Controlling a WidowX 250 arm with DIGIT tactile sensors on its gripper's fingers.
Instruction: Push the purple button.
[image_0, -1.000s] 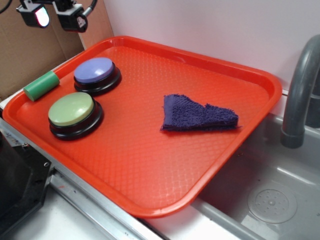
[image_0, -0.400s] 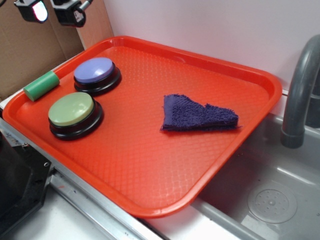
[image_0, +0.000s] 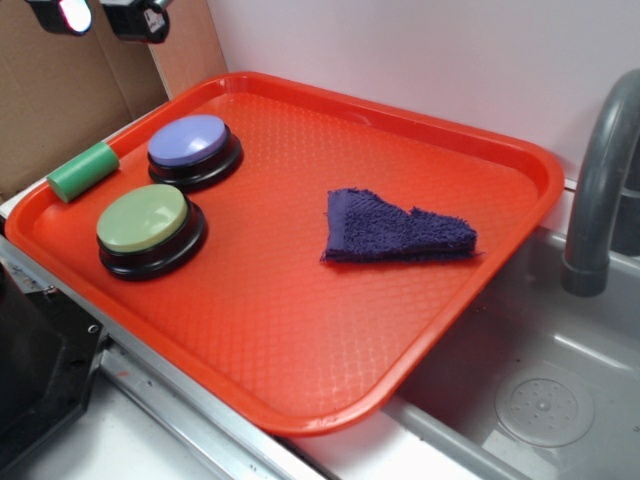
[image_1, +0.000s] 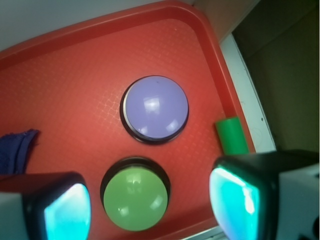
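Note:
The purple button (image_0: 190, 142) has a periwinkle dome on a black base and sits at the back left of the orange tray (image_0: 400, 130). In the wrist view the purple button (image_1: 156, 107) lies in the middle. My gripper (image_0: 105, 15) hangs high above the tray's back left corner, at the frame's top edge. In the wrist view the gripper (image_1: 150, 205) is open and empty, its two glowing pads wide apart, with the green button (image_1: 135, 200) far below between them.
A light green button (image_0: 145, 222) sits in front of the purple one. A green cylinder (image_0: 82, 171) lies on the tray's left rim. A dark blue fuzzy cloth (image_0: 392, 230) lies mid-tray. A sink (image_0: 540, 400) and grey faucet (image_0: 600, 190) are at the right.
My gripper has risen and drifted slightly left, now partly out of the top of the exterior view. The objects on the tray have not moved.

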